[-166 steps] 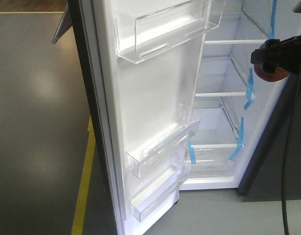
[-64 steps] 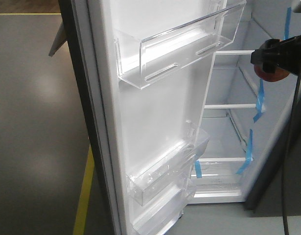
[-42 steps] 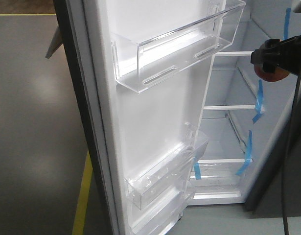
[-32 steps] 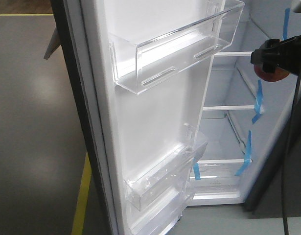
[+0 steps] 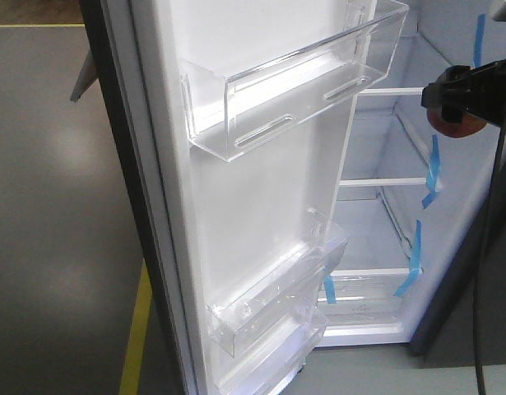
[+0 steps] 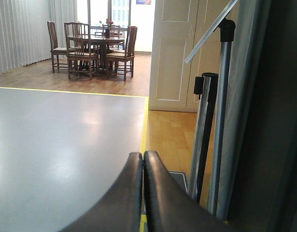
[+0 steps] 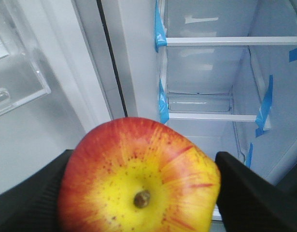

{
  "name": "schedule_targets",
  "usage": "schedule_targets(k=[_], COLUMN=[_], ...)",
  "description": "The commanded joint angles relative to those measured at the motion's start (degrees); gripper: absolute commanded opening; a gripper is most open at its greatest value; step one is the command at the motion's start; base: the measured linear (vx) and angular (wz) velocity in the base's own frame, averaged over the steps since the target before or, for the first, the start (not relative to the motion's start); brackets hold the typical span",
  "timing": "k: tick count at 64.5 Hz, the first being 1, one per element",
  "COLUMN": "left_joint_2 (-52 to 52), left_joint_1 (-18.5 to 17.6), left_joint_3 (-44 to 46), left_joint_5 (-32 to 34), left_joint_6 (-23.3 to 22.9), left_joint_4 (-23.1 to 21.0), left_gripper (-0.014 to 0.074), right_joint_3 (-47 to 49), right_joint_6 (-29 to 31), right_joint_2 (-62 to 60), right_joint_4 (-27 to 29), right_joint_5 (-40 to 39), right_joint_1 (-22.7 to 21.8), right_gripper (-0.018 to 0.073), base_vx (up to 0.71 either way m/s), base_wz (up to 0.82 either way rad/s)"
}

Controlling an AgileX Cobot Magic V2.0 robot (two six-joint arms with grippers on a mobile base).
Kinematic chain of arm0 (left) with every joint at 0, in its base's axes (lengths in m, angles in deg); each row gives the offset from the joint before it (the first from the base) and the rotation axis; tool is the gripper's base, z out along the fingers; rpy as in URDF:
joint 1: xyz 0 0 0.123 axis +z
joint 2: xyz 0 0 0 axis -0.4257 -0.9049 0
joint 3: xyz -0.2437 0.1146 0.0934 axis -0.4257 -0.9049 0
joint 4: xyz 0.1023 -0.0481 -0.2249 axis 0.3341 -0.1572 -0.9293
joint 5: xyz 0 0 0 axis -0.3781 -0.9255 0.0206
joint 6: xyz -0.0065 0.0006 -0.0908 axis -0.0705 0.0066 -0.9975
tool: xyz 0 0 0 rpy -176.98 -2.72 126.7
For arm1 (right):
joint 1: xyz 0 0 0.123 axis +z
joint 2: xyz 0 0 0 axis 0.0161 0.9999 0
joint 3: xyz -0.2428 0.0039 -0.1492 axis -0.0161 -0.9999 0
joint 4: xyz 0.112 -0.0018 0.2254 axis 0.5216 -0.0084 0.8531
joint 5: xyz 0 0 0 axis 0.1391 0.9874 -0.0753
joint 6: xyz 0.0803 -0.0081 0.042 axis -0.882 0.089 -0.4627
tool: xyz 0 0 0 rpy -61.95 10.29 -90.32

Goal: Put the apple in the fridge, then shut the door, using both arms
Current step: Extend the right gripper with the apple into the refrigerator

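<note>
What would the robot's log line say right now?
right gripper: shut on apple | left gripper: shut | door: open

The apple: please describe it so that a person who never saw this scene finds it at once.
Find the open fridge, white inside with blue tape strips. Before its upper right part, the black right gripper holds the apple. It is the only round, red and yellow thing; everything near it is white, clear, blue or black.

In the front view the right gripper (image 5: 452,97) covers most of the apple (image 5: 457,126); only its red underside shows. The door (image 5: 253,214) runs off top and bottom, the fridge (image 5: 376,136) off the top. The wrist view's lower edge crops the left gripper (image 6: 143,158).
</note>
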State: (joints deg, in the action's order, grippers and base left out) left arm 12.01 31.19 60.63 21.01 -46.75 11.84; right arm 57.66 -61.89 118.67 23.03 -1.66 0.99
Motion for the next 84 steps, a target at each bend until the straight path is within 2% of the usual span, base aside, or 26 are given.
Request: schedule_targets(k=[1,84], left_joint_2=[0.9,0.9], left_joint_1=[-0.4,-0.4], left_joint_3=[-1.6,-1.6], left_joint_5=[4.0,4.0], left_joint_6=[-0.5,-0.5], left_joint_4=[0.0,0.0], left_gripper=[-0.0006,-0.0006], right_joint_3=[1.8,1.8], right_joint_6=[0.4,0.4], right_joint_2=[-2.1,-2.1], right_joint_4=[0.6,0.6], right_joint_5=[-4.0,-4.0], right_joint_1=[0.0,0.0], right_gripper=[-0.0005,-0.0005], base_vx=[0.0,0.0], base_wz=[0.0,0.0])
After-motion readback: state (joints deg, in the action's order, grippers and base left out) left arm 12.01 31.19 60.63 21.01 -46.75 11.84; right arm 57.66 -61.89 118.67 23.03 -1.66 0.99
